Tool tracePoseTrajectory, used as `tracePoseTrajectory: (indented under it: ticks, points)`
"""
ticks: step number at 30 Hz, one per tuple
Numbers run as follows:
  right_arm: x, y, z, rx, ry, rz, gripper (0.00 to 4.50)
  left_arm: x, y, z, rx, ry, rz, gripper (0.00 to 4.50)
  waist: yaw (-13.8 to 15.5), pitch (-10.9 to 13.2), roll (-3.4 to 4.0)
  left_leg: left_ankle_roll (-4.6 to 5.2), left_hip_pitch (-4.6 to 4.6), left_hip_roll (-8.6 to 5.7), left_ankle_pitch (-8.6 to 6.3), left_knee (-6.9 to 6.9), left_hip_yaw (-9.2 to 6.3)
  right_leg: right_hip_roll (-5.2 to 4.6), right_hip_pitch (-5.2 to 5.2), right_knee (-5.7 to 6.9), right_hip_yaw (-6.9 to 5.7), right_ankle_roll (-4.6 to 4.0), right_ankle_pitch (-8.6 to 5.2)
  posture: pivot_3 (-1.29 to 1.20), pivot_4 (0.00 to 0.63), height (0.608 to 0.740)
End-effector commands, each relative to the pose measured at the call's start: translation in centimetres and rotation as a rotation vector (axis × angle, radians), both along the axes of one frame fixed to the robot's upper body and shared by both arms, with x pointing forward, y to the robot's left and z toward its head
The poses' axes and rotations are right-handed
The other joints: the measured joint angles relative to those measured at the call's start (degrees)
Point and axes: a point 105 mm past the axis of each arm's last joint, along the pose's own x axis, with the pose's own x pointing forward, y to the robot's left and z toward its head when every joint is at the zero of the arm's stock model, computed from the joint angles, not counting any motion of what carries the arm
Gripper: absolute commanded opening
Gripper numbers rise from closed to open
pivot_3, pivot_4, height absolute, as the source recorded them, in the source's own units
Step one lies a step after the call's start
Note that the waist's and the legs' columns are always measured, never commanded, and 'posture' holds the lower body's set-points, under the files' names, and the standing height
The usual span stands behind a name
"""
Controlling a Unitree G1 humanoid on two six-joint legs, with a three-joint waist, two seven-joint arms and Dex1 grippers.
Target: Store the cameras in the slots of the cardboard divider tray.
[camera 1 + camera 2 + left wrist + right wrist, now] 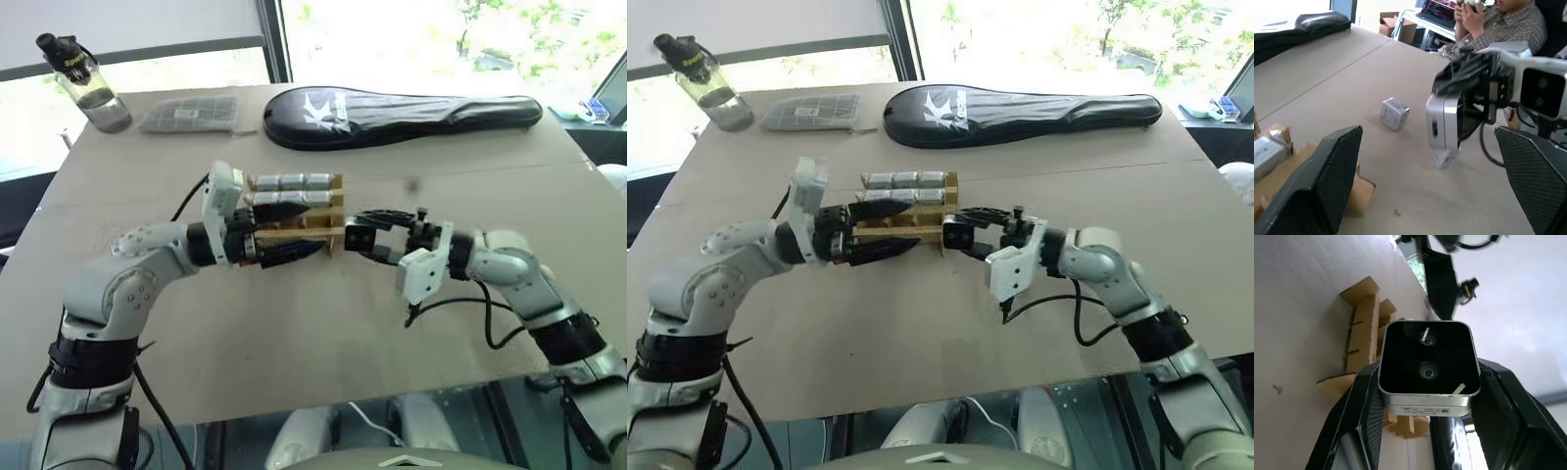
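Right pincer (345,238) grips a camera (1427,367) above the tan tabletop (294,323).

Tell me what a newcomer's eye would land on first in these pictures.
First, the two black-fingered grippers meeting mid-table: the right gripper is shut on a small silver-grey boxy camera, dark face outward, right beside the tan cardboard divider tray. The left gripper reaches open-fingered over that tray, whose far row already holds silver cameras. Behind lies a long black racket-shaped case.
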Motion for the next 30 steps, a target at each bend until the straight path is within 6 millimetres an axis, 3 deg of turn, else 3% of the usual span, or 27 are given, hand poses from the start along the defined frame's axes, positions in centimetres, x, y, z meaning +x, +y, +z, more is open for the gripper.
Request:
tracePoseTrajectory:
  ticks: [1, 15, 24, 27, 29, 30]
  points:
    - [-0.6, 0.8, 0.3, -0.013, -0.057, 0.072, 1.94, -0.4, 0.0, 0.1, -0.004, 0.004, -0.034, 4.50, -0.11, 0.00, 0.00, 0.00, 0.00, 0.00, 0.00, -0.01, 0.00, 0.00, -0.02, 0.00, 0.00, 0.00, 0.00, 0.00, 0.150, 0.740]
    - [-0.8, 2.8, 2.0, 0.021, -0.162, 0.130, 1.94, -0.8, -0.2, -1.1, 0.040, 0.071, -0.063, 4.50, -0.12, 0.00, 0.00, -0.02, 0.00, 0.00, 0.01, 0.03, 0.02, 0.03, -0.04, 0.07, 0.02, 0.00, 0.00, 0.00, 0.150, 0.740]
    - [-1.6, 3.3, 1.6, 0.027, -0.162, 0.156, 1.94, -0.6, -0.3, -0.6, 0.025, 0.060, -0.063, 4.50, -0.15, 0.00, 0.00, -0.02, 0.00, 0.00, 0.01, 0.03, 0.01, 0.03, -0.06, 0.08, 0.01, 0.00, 0.00, 0.00, 0.150, 0.740]
    - [-1.7, 3.4, 1.5, 0.029, -0.162, 0.163, 1.94, -0.7, -0.5, -0.7, 0.038, 0.054, -0.077, 3.62, -0.14, 0.00, 0.00, -0.02, 0.00, 0.00, 0.01, 0.03, 0.02, 0.03, -0.06, 0.08, 0.02, 0.00, 0.00, 0.00, 0.150, 0.740]
    - [-1.8, 3.5, 1.6, 0.033, -0.163, 0.167, 1.94, -0.8, -0.6, -0.7, 0.024, 0.058, -0.081, 2.56, -0.14, 0.00, 0.00, -0.02, 0.00, 0.00, 0.01, 0.03, 0.02, 0.03, -0.06, 0.08, 0.02, 0.00, 0.00, 0.00, 0.150, 0.740]
    - [-1.8, 3.6, 1.6, 0.032, -0.165, 0.169, 1.94, -0.8, -0.6, -0.6, 0.021, 0.059, -0.083, 2.25, -0.14, 0.00, 0.00, -0.02, 0.00, 0.00, 0.01, 0.03, 0.01, 0.03, -0.06, 0.08, 0.02, 0.00, 0.00, 0.00, 0.150, 0.740]
